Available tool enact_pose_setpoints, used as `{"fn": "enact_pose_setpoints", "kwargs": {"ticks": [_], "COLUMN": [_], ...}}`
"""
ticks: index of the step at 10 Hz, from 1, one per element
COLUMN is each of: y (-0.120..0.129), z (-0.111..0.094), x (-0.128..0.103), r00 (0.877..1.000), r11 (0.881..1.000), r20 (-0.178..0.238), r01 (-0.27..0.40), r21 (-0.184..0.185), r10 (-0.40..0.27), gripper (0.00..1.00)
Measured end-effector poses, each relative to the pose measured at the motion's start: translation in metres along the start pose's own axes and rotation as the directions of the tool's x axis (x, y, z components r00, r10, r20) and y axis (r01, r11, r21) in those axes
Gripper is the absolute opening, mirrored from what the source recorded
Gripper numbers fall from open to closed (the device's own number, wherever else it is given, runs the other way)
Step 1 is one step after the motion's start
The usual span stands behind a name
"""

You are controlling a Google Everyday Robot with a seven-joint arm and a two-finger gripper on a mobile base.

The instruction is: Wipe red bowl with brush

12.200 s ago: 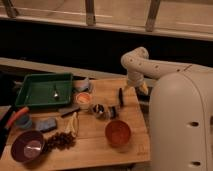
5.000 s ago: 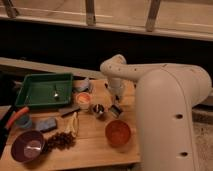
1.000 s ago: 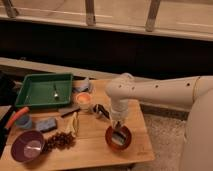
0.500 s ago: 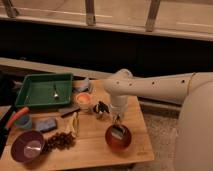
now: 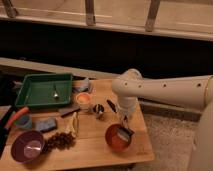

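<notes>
**Entry: wipe of red bowl, stage in hand**

- Claw (image 5: 122,127): low over the near right end of the surface (image 5: 95,150), clenched on the brush (image 5: 125,133). You see the pale head well under it; the dark handle shows between the two.
- Red bowl (image 5: 115,140): upright, directly beneath the claw. The brush head sits inside it, toward the side under the claw. You cannot tell whether it presses on the wall.
- Done, as you may judge: the brush is grasped, carried to the bowl and lowered in, so wiping looks begun.
- Left: sweep the rest of the inside, above all the half farthest from the claw, then lift out.
- Not concerned: purple bowl (image 5: 27,146) and green tray (image 5: 30,100), both well apart from the claw; small cup (image 5: 83,100), beyond it
</notes>
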Motion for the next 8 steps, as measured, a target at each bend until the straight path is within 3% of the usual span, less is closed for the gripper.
{"fn": "enact_pose_setpoints", "kwargs": {"ticks": [2, 8], "y": [0.011, 0.05], "z": [0.001, -0.001], "x": [0.011, -0.016], "r00": [0.999, 0.989], "r11": [0.999, 0.988], "r20": [-0.005, 0.001], "r01": [0.033, 0.147], "r21": [-0.016, -0.051], "r10": [-0.034, -0.147], "gripper": [0.0, 0.0]}}
